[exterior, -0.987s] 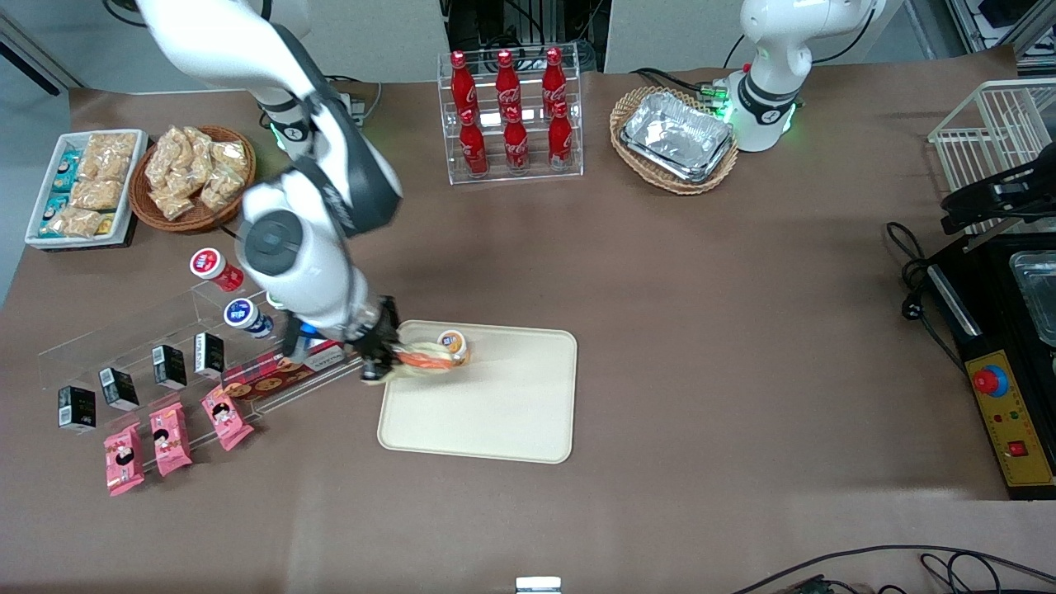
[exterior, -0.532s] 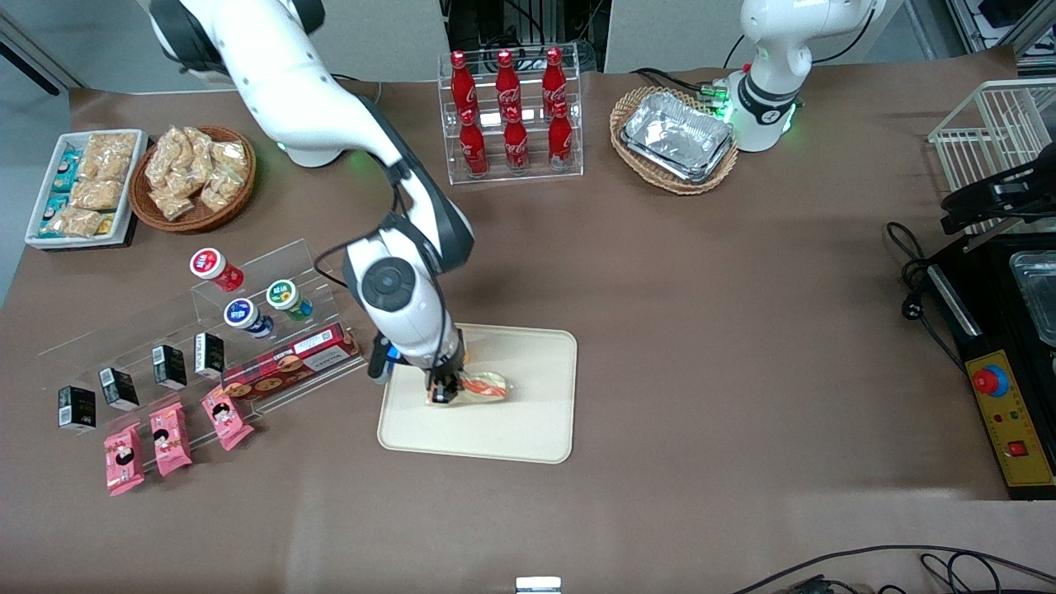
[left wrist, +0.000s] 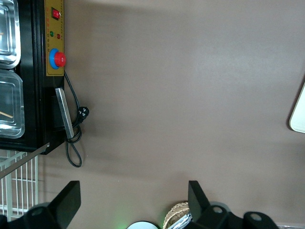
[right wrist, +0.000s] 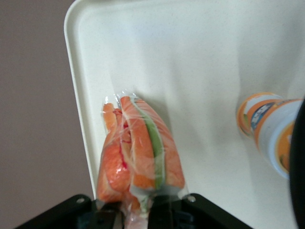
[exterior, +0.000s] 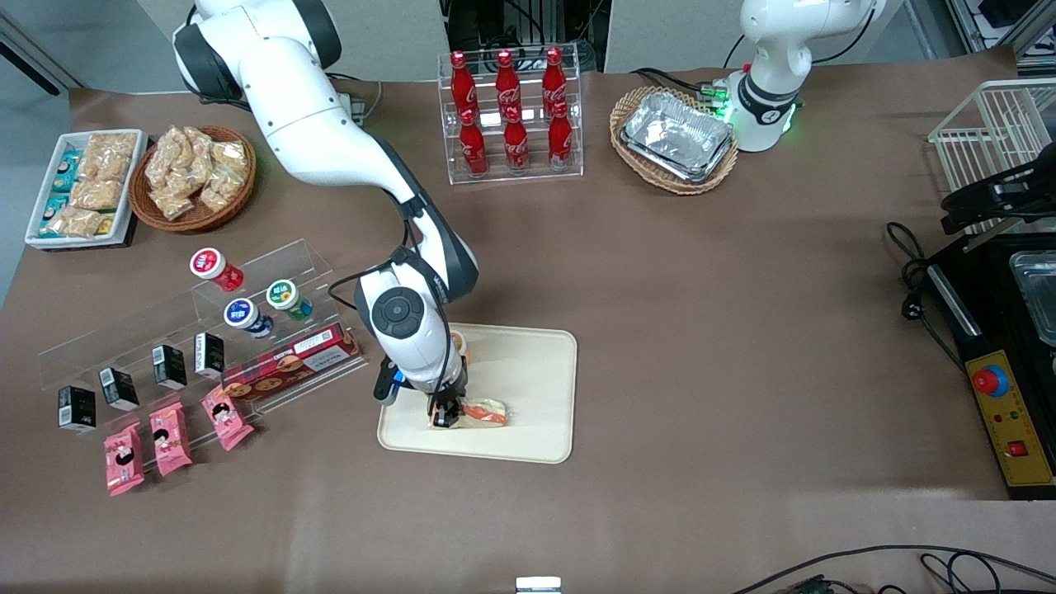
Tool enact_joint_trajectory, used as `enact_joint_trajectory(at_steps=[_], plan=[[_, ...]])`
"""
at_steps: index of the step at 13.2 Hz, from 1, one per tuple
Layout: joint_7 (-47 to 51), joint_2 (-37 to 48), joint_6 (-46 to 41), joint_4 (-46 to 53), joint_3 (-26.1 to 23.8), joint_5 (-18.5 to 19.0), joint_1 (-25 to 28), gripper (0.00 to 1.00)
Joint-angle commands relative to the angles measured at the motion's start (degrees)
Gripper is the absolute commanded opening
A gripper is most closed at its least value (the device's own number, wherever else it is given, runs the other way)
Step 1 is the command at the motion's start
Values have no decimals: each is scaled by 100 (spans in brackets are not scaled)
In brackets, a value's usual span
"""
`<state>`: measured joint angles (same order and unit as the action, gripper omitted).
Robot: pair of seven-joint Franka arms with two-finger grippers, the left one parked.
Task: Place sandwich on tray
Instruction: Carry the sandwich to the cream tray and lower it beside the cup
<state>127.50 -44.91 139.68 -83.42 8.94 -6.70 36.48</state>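
The sandwich (exterior: 483, 410), wrapped in clear plastic with orange and green filling, lies low over the cream tray (exterior: 528, 388) near the tray's edge closest to the front camera. My right gripper (exterior: 444, 415) is shut on the end of the sandwich's wrapper. In the right wrist view the sandwich (right wrist: 140, 152) stretches away from the gripper (right wrist: 138, 212) across the tray (right wrist: 200, 57), close to the tray's rim. Whether the sandwich rests on the tray or hangs just above it, I cannot tell.
A small orange-capped bottle (exterior: 458, 340) (right wrist: 267, 129) stands on the tray beside the arm. A clear stepped rack (exterior: 198, 330) with bottles, black cartons and a red biscuit box (exterior: 289, 363) sits toward the working arm's end, pink packets (exterior: 169, 433) beside it.
The gripper carried the sandwich from the tray's corner by the rack out over the tray, then nearer to the front camera and lower.
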Motion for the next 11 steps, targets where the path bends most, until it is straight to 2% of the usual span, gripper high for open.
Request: enact_joint_trajectory(at_steps=[1, 2, 3, 4, 5, 11], plan=[[64, -247, 200, 274, 12, -42, -44, 4], [73, -264, 243, 274, 12, -42, -62, 11], [125, -282, 252, 274, 12, -68, -71, 47], [308, -299, 252, 274, 12, -94, -88, 91], [449, -308, 261, 274, 29, -68, -132, 100], [424, -203, 314, 274, 38, -24, -123, 100]])
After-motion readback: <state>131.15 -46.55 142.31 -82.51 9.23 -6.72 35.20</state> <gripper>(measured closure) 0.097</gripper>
